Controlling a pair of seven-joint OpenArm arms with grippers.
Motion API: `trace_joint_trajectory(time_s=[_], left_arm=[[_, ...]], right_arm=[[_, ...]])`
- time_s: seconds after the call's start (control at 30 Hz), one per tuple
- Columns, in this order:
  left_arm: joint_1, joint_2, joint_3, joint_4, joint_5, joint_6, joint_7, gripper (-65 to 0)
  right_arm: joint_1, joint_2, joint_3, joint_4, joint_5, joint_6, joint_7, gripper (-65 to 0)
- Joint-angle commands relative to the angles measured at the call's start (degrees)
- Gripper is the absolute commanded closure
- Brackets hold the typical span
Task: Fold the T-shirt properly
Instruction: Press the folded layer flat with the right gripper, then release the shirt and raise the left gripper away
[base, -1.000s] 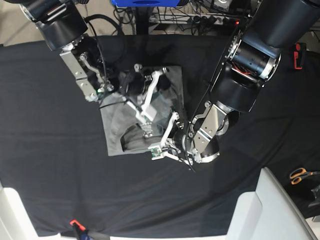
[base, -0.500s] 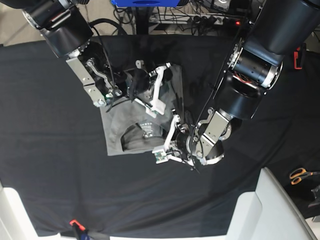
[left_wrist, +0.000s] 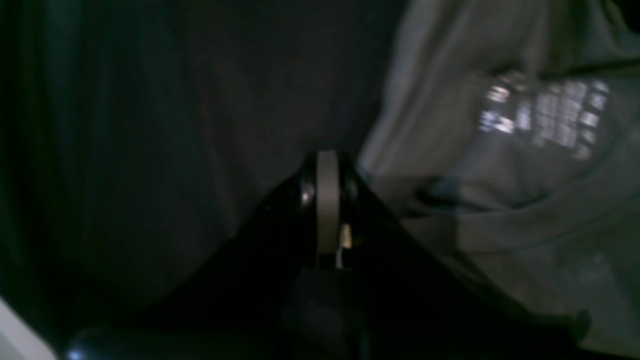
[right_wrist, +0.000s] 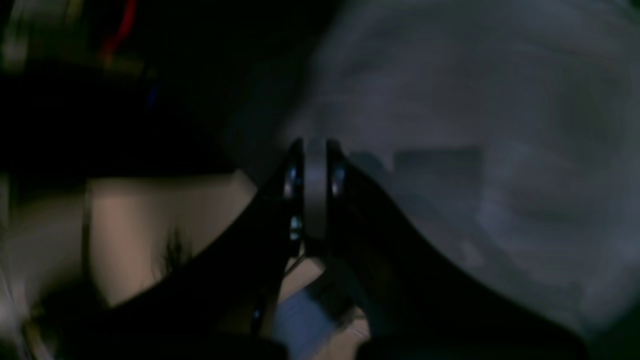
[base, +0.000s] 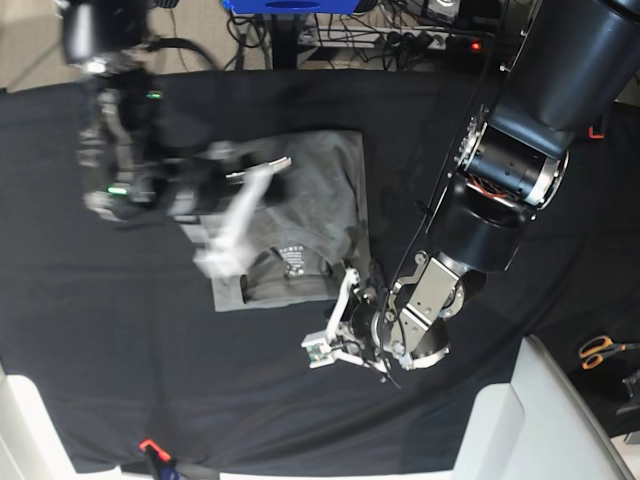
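Now shirt (base: 300, 215) lies folded into compact rectangle on cloth (base: 120, 340); left gripper (left_wrist: 327, 165) and right gripper (right_wrist: 315, 150) closed, empty, off fabric — likely fold done.

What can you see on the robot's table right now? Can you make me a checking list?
Surface: black table cloth covers the table, a bit wrinkled.
Job's things: grey T-shirt lies folded into a small rectangle near the middle, its neck label showing.
Clutter: orange-handled scissors at the right edge; a small red-and-black item at the near edge.
Grippers: left gripper is shut, holds nothing, and is over the cloth beside the shirt's near edge. Right gripper is shut and empty; it is blurred in the base view.
Cables: a tangle of wires and a power strip behind the table.
Surroundings: blue object at the far side; white panels at the near corners.
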Motion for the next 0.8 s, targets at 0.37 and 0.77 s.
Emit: trace_joint_trajectory(time_s=[0.37, 0.77], left_arm=[[6.35, -0.16, 0.12, 13.9, -0.53, 0.38, 6.6, 0.0], [5.47, -0.16, -0.5, 14.87, -0.62, 0.38, 7.74, 0.0]], right_arm=[[-0.78, 3.73, 4.67, -5.37, 0.9, -0.68, 7.14, -0.2], [2.21, 6.81, 1.42, -8.98, 0.72, -1.03, 9.69, -0.2]])
